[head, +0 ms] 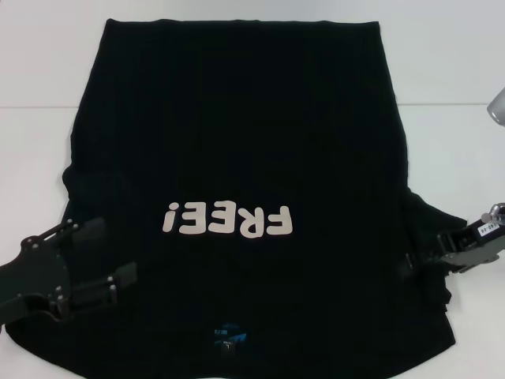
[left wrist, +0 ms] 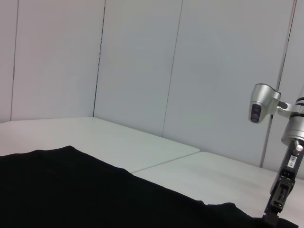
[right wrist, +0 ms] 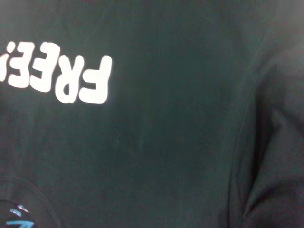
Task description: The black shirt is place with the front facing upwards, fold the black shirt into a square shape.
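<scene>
Black shirt [head: 237,150] lies flat and front up on the white tabletop [head: 39,158], covering most of its middle, with the hem toward the far edge and the neck toward the near edge, so that the pale "FREE!" lettering [head: 229,221] reads upside down in the head view. A small blue neck label [head: 229,341] shows close to the near edge, just below the lettering. The left gripper [head: 99,257] is over the shirt's sleeve area by the near left corner of the tabletop, its two black jaws spread apart with dark cloth showing between them; whether they touch the fabric cannot be told. The right gripper [head: 410,257] is at the opposite sleeve, near the right edge of the tabletop, pointing inward at the cloth; I cannot tell how its jaws stand, since they blend with the black fabric. The right wrist view looks closely at the chest, showing the lettering, a sleeve seam [right wrist: 237,142] running across the cloth, and a bit of the blue label. The left wrist view shows the shirt's edge on the tabletop, with the right gripper farther off against a pale panelled wall [left wrist: 142,61].
</scene>
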